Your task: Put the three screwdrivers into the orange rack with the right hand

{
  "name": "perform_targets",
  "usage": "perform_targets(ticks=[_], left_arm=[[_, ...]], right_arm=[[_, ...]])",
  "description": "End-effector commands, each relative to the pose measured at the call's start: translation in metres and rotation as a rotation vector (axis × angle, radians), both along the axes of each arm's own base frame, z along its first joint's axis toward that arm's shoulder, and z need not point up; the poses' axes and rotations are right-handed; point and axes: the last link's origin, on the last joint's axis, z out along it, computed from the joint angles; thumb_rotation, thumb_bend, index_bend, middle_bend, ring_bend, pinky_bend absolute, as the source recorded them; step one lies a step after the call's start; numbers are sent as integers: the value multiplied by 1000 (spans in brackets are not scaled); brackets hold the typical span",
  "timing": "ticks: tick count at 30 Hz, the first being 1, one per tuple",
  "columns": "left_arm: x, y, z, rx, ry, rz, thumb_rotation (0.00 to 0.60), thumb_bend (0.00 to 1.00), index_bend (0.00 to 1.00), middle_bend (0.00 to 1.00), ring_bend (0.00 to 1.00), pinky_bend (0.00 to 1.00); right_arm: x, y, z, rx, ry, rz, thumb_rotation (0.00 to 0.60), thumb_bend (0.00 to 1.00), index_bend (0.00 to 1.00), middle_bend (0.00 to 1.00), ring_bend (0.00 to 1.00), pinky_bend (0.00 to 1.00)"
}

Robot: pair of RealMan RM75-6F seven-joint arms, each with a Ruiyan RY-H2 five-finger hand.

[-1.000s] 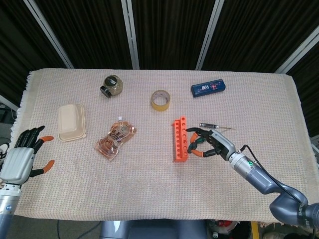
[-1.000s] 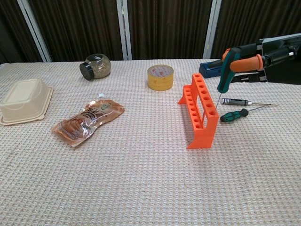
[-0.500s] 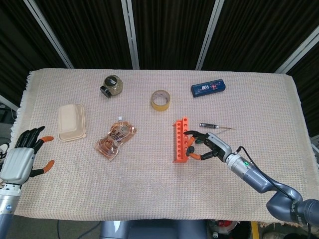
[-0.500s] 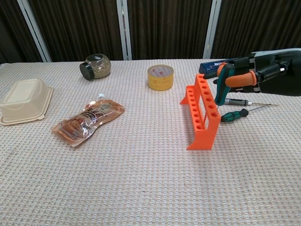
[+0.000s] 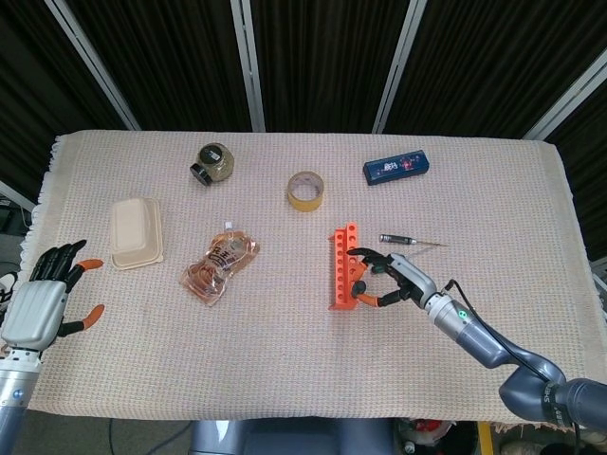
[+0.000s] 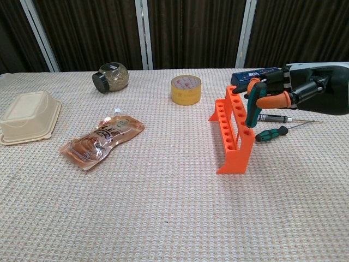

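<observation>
The orange rack [image 5: 342, 267] [image 6: 233, 155] stands on the cloth right of centre. My right hand [image 5: 391, 281] [image 6: 284, 94] is against its right side and grips a green-handled screwdriver [image 6: 252, 111] upright, its shaft down in the hole at the rack's near end. A second green-handled screwdriver [image 6: 271, 133] lies on the cloth just right of the rack, hidden under the hand in the head view. A slim black screwdriver [image 5: 410, 242] [image 6: 272, 117] lies a little farther back. My left hand [image 5: 43, 303] hovers at the table's near left edge with its fingers apart, holding nothing.
A yellow tape roll [image 5: 305, 191], a jar [image 5: 212, 163] and a blue box [image 5: 398, 168] sit along the back. A beige lidded container [image 5: 136, 232] and a snack pouch [image 5: 218, 265] lie left of the rack.
My right hand has come down and moved left against the rack, lowering the held screwdriver so its shaft has gone into a hole. The left hand has stayed still.
</observation>
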Motion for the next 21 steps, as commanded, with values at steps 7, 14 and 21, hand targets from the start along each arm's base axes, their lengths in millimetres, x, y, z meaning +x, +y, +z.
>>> perform_targets(ticks=[7,14,21], left_arm=[[-1,0,0,0,-1,1,600,270,251,25,8,0],[-1,0,1,4,-3,2,600,269,251,24,8,0],[-2,0,1,7,-8,-1,600,270,250,24,7,0]], right_arm=[[-5,1,-9,-20,30,7,600,352,449,93,0,0],[-6,3,-10,-19,40,13,600,349,385,79,0,0],[-5,6,-5,-23,40,39,600,282,254,42,0,0]])
